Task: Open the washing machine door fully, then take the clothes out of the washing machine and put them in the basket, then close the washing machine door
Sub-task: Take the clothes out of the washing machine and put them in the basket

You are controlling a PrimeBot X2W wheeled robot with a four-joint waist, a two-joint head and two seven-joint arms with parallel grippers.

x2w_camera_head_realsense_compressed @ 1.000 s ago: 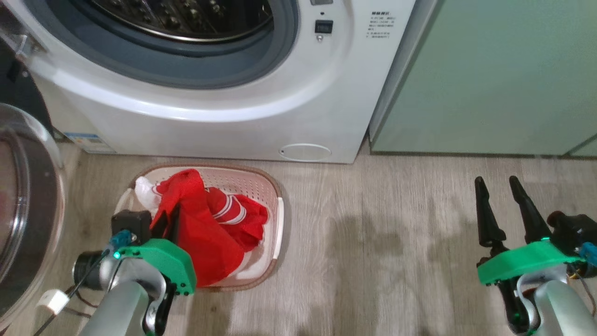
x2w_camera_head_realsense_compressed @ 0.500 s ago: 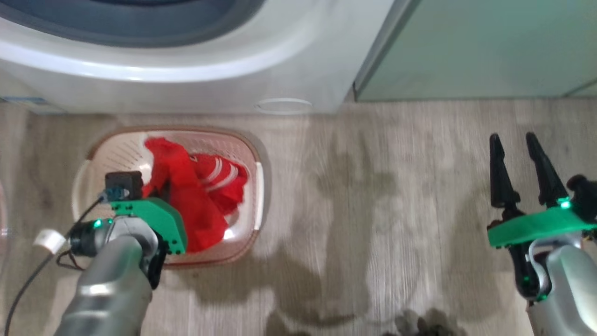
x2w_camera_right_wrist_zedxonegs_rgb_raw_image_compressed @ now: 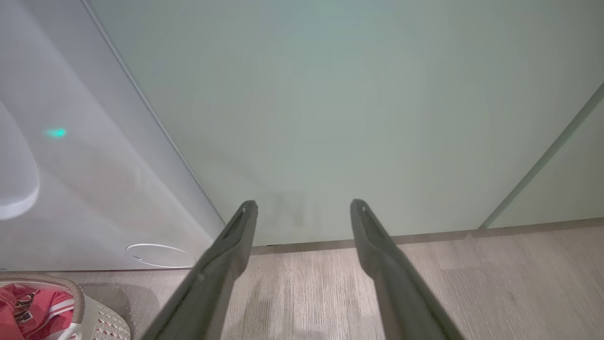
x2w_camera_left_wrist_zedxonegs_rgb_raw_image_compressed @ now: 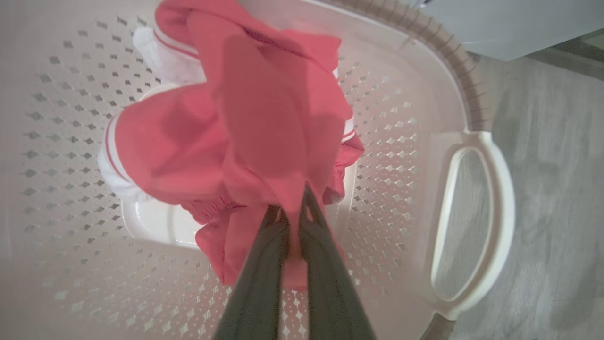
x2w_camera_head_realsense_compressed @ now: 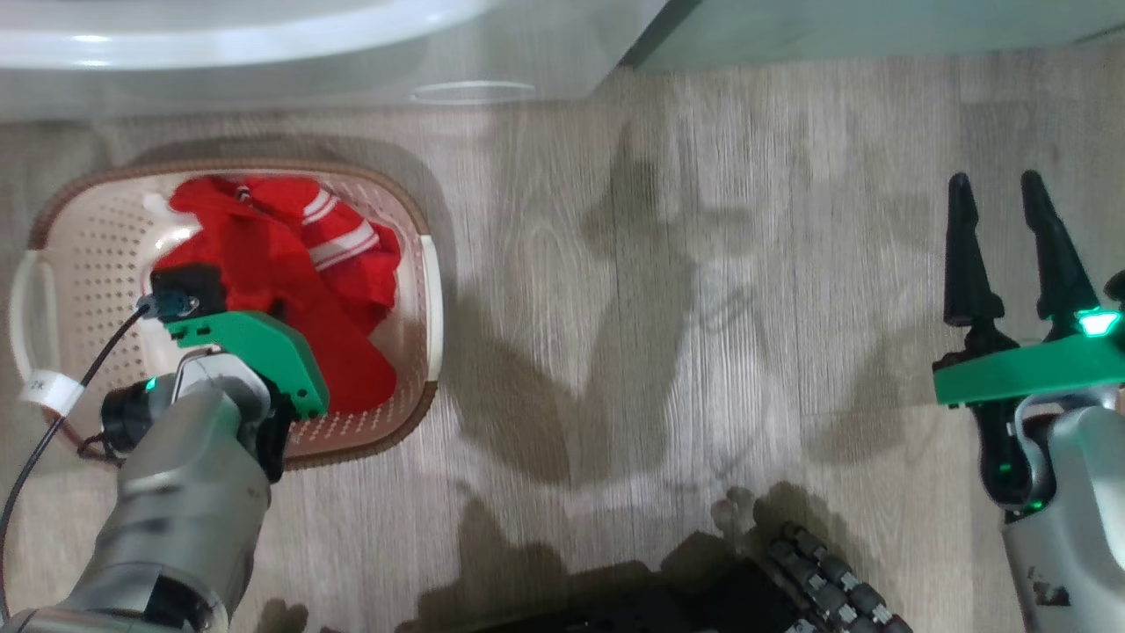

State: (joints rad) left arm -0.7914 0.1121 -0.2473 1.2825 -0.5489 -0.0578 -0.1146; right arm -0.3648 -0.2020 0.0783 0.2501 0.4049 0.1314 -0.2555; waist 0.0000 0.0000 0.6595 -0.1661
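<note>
The cream basket (x2w_camera_head_realsense_compressed: 429, 299) stands on the floor just in front of the white washing machine (x2w_camera_head_realsense_compressed: 264, 53). The red clothes (x2w_camera_head_realsense_compressed: 290, 255) with white striped trim lie piled inside it. My left gripper (x2w_camera_left_wrist_zedxonegs_rgb_raw_image_compressed: 293, 205) hangs over the basket, pointing down, shut on a fold of the red clothes (x2w_camera_left_wrist_zedxonegs_rgb_raw_image_compressed: 255, 123); in the head view its fingers are hidden under the green wrist mount. My right gripper (x2w_camera_head_realsense_compressed: 994, 183) is open and holds nothing, low over the floor at the far right, facing the cabinet front (x2w_camera_right_wrist_zedxonegs_rgb_raw_image_compressed: 304, 205). The washing machine door is out of view.
A pale green cabinet (x2w_camera_right_wrist_zedxonegs_rgb_raw_image_compressed: 354, 108) stands right of the washer (x2w_camera_right_wrist_zedxonegs_rgb_raw_image_compressed: 94, 189), whose round filter cover (x2w_camera_head_realsense_compressed: 473, 91) is near the floor. Bare wood floor (x2w_camera_head_realsense_compressed: 685, 308) stretches between basket and right gripper. My dark base (x2w_camera_head_realsense_compressed: 791, 589) is at the bottom edge.
The head camera has tipped downward, so the drum and door have slid out of the picture. My left gripper stays shut on the garment, lower in the basket. The right gripper stays open.
</note>
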